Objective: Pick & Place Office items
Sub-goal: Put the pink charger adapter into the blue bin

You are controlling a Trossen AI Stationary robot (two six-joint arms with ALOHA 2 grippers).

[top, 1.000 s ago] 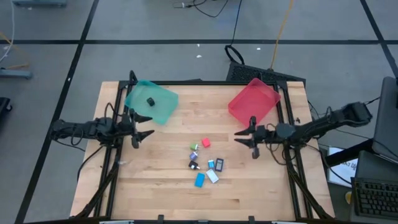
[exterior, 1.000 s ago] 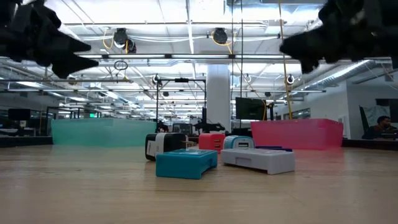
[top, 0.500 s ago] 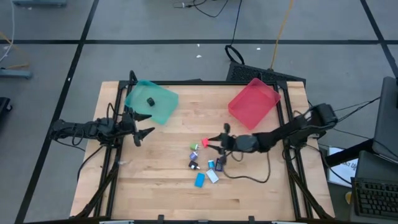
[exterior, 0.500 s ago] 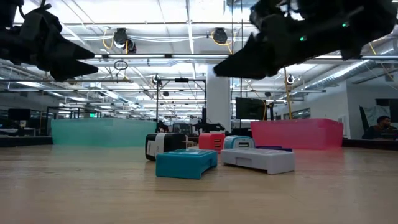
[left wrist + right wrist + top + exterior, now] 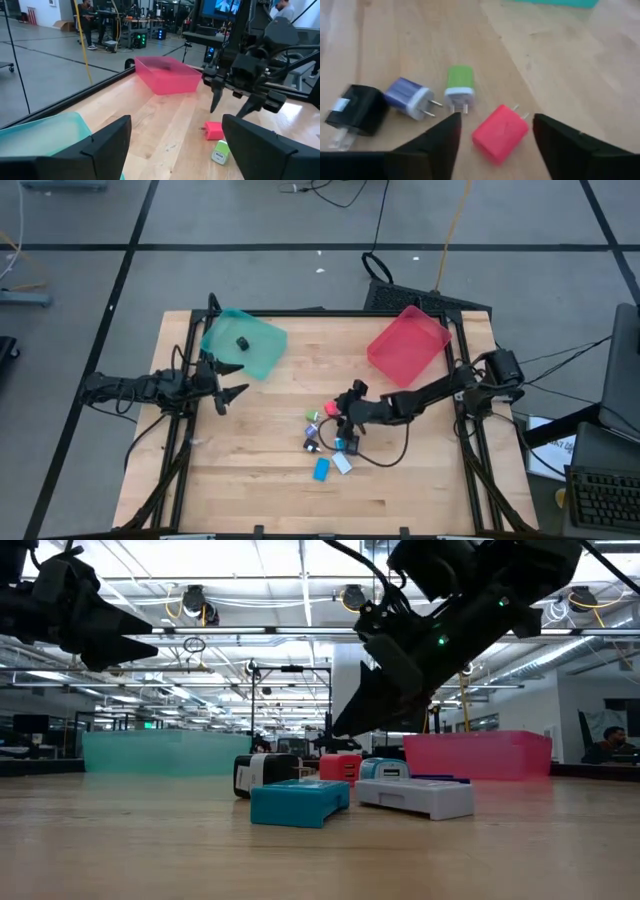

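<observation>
I am two arms over a big wooden worktop [image 5: 250,470]. At the far side sit a teal tray [image 5: 245,343] and a red tray [image 5: 408,342]. In the teal tray lies one small dark piece [image 5: 241,342].

My left fingers [image 5: 222,383] hang near the teal tray, spread wide and holding nothing. They are well apart from the pile, so this arm just waits.

My right arm reaches to the middle of the worktop, where the little office items [image 5: 330,442] lie close together. My right fingers [image 5: 349,423] are spread wide and hold nothing. They hover just above the pile.

The red plug [image 5: 500,133] lies right between my two right fingers, a bit ahead of them. Its two metal prongs point away from me at a slant, so its long side runs at a slant across my gap. The green plug [image 5: 459,85] sits just beside it, with the purple plug [image 5: 409,97] and the black plug [image 5: 356,111] off to the side.

I think the red plug is my next pick. I should turn a little, or I may bump the green one.
</observation>
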